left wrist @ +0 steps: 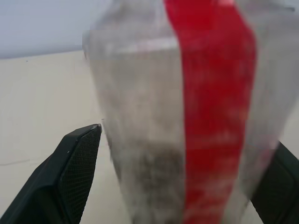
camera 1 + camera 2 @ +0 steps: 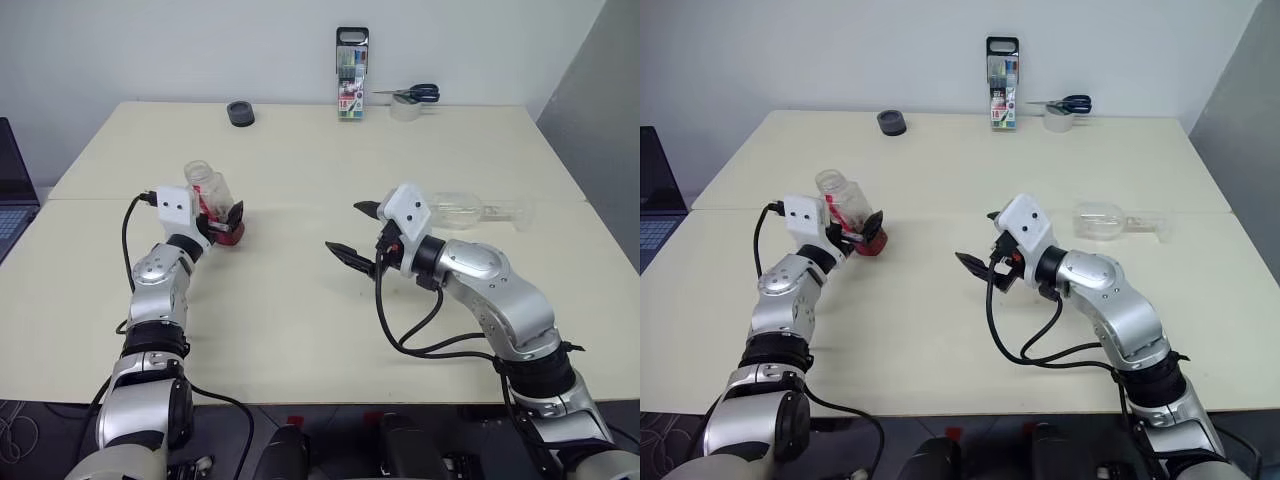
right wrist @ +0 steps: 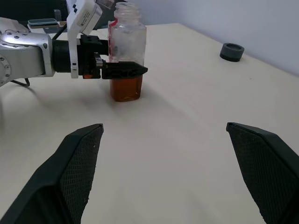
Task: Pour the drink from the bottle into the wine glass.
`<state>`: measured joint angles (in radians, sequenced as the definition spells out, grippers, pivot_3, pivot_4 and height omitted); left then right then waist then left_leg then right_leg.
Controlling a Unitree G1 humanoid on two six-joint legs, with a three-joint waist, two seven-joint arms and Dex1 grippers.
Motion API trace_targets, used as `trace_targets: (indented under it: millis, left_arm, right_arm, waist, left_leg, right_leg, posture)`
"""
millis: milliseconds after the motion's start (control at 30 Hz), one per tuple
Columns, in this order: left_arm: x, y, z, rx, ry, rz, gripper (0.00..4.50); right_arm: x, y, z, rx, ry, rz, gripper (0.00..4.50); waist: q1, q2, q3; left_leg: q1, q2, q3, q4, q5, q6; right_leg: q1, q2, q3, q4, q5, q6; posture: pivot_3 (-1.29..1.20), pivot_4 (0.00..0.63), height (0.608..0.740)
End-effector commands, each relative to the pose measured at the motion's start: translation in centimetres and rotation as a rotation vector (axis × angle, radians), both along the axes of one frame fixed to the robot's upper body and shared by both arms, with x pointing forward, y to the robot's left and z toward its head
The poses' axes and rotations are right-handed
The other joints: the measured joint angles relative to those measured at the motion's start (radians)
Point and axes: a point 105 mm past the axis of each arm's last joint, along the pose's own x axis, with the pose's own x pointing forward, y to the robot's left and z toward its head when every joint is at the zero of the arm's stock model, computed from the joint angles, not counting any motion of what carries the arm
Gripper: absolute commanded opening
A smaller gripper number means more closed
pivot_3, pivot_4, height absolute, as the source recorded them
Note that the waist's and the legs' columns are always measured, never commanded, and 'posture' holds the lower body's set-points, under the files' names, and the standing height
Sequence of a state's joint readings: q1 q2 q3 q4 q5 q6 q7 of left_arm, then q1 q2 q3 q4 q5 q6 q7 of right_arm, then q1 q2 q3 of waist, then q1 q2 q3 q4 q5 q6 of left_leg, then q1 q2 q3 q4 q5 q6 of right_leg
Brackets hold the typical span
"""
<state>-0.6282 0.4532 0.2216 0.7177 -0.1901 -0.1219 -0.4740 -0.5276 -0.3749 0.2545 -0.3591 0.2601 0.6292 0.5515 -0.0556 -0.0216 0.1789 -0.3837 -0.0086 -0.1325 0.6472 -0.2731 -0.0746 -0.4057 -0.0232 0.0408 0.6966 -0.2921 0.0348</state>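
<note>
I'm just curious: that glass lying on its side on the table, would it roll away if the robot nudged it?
Probably. The wine glass has a rounded bowl and rests on its side, so a nudge would likely send it rolling in a curve. It looks empty, thin and clear, so probably light and breakable.

My cream rectangular tabletop (image 2: 300, 330), black round tape roll (image 2: 240, 113), upright clear marker-pen case (image 2: 351, 75), blue-handled scissors (image 2: 410, 95), dark laptop edge (image 2: 12, 190)

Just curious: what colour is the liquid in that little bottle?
Amber-brown drink low in the bottle, clearest in the right wrist view.
</note>
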Motion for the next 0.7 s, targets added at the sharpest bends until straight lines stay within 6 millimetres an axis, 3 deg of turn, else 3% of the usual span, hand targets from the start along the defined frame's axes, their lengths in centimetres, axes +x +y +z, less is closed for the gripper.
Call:
trace_targets:
  millis: [33,333,433,567,700]
  left_arm:
    - [-0.3,-0.3,0.3,0.023,-0.039,-0.006,4.49]
    - [-2.6,0.3,-1.7,0.046,-0.029,0.044,4.49]
    - [-5.0,0.2,-2.5,0.062,-0.022,0.054,4.49]
    - [-8.0,-1.3,-3.0,0.103,-0.005,-0.024,4.49]
    - [-9.8,-4.8,-3.4,0.115,0.03,-0.227,4.49]
  right_arm:
    - [-0.6,-0.3,-0.3,0.003,-0.023,0.006,4.5]
    - [-1.4,-3.0,-2.1,-0.006,-0.024,-0.106,4.5]
    - [-2.0,-4.3,-2.3,-0.023,-0.032,-0.151,4.5]
    - [-2.5,-6.3,-2.5,-0.06,-0.056,-0.241,4.5]
    - [-2.1,-10.7,-1.9,-0.166,-0.157,-0.471,4.5]
  waist:
    - [0.0,0.0,0.0]
    - [0.002,0.0,0.0]
    - [0.001,0.0,0.0]
    - [0.006,0.0,0.0]
    - [0.024,0.0,0.0]
  left_leg:
    - [0.0,0.0,0.0,0.0,0.0,0.0]
    - [0.0,0.0,0.0,0.0,-0.001,0.001]
    - [0.0,0.001,0.0,-0.001,-0.001,0.001]
    - [0.001,0.002,0.0,-0.001,-0.001,0.001]
    - [0.001,0.001,0.001,0.0,-0.001,0.002]
  right_leg:
    - [0.0,0.0,0.0,0.0,0.0,0.0]
    - [0.0,0.0,0.0,0.0,0.0,0.0]
    - [0.0,-0.001,0.001,-0.001,0.0,0.0]
    - [0.0,-0.001,0.002,-0.001,0.0,0.0]
    - [0.002,-0.001,0.001,0.0,0.0,0.0]
  posture:
    - [0.0,0.15,0.74]
    - [0.0,0.15,0.74]
    - [0.0,0.15,0.74]
    - [0.0,0.15,0.74]
    - [0.0,0.15,0.74]
